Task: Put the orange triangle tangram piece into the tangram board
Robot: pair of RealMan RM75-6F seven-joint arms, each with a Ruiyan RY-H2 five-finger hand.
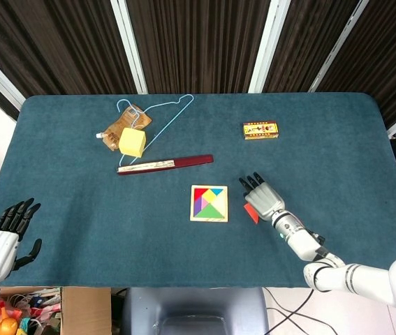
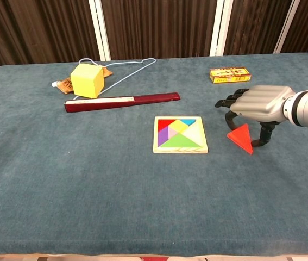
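Observation:
The orange-red triangle [image 2: 240, 138] lies just right of the wooden tangram board [image 2: 180, 150], tipped up off the cloth. My right hand [image 2: 258, 103] arches over it, palm down, with the thumb against its right corner and the fingers at its far edge, pinching it. From the head view only a sliver of the triangle [image 1: 251, 215] shows under the right hand [image 1: 262, 197], beside the board [image 1: 209, 219]. The board holds several coloured pieces. My left hand [image 1: 5, 237] hangs off the table's near left corner, fingers spread, holding nothing.
A dark red flat stick [image 2: 122, 101] lies behind the board. A yellow cube [image 2: 87, 80], a brown packet [image 1: 117, 130] and a light blue wire hanger [image 2: 126, 73] sit at the back left. A small yellow box [image 2: 228, 74] lies behind my right hand.

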